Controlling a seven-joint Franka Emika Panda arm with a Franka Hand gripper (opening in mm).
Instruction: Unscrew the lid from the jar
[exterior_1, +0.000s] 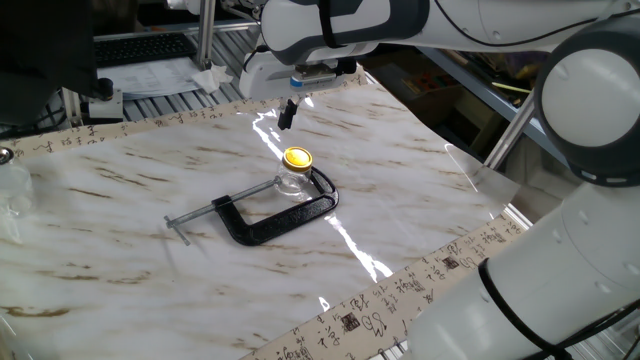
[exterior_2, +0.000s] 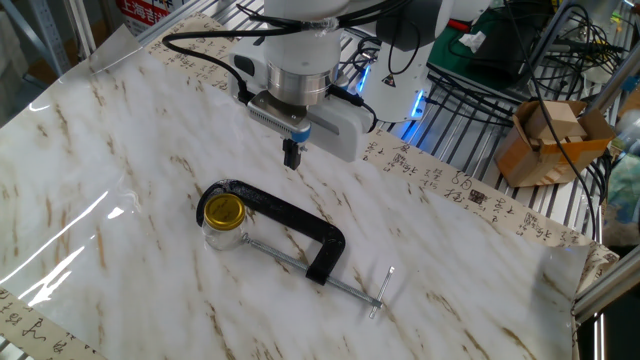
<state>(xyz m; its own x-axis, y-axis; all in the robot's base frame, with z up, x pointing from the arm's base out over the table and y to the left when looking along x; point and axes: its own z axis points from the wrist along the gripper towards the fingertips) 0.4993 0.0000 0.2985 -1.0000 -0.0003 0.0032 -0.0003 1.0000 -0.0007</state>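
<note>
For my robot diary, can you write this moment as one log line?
end effector: shut, empty, raised behind jar | lid: on jar | jar: in clamp | stage: approach
</note>
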